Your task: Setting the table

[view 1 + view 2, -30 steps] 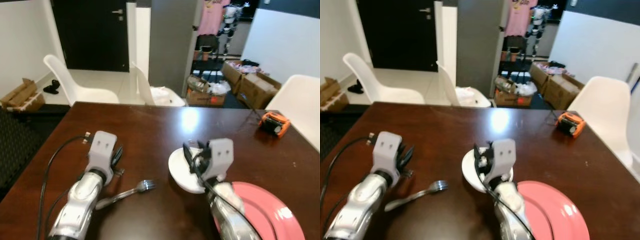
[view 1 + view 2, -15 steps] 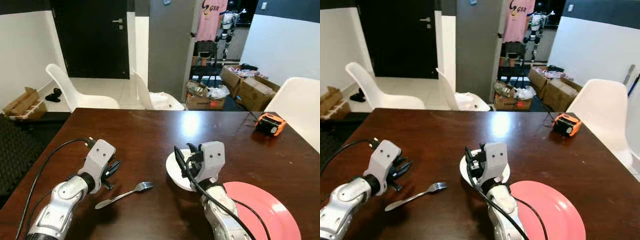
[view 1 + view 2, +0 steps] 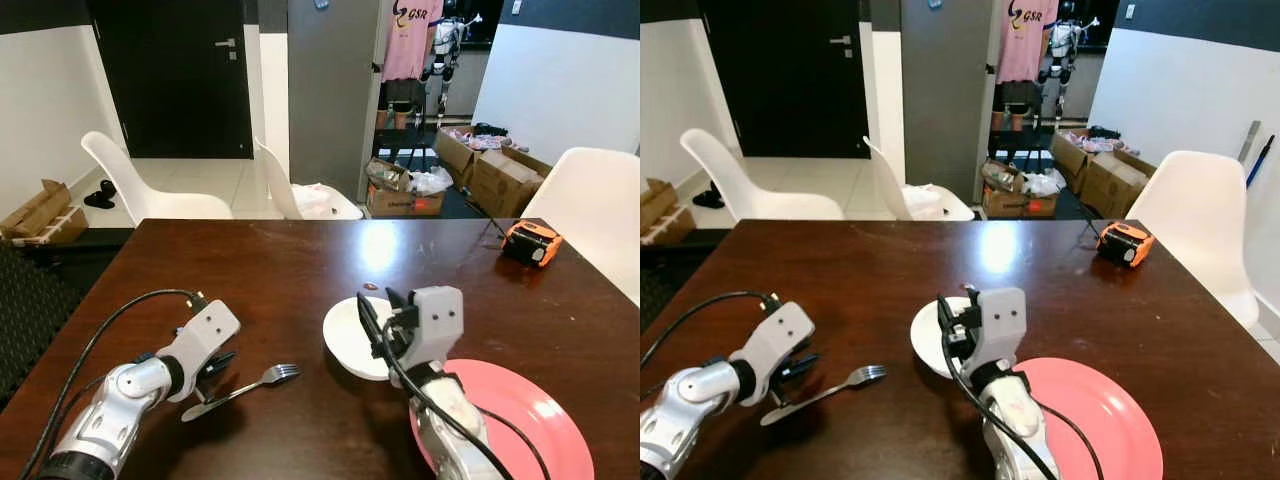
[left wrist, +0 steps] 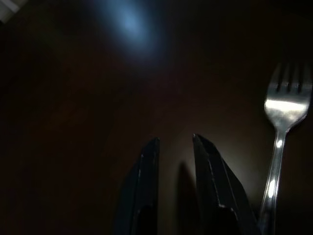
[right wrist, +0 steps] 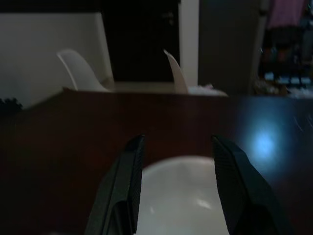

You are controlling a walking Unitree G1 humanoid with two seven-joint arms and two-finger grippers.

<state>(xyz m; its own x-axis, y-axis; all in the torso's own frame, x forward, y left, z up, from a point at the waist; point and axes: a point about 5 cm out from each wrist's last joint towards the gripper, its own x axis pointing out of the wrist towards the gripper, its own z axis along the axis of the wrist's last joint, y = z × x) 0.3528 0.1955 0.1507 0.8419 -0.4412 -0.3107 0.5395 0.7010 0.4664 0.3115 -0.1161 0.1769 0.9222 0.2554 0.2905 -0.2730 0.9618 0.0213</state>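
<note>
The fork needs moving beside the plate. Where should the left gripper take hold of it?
Probably at mid-handle, from above. The fork lies flat on the table, so the left gripper, beside it, should straddle the slim handle crosswise; the tines give less to clamp.

the right arm hides part of the white plate (image 3: 345, 340) and pink plate (image 3: 530, 430)

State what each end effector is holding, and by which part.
Nothing is held. The left end effector is open beside the fork, not around it. The right end effector is open above the white plate.
</note>
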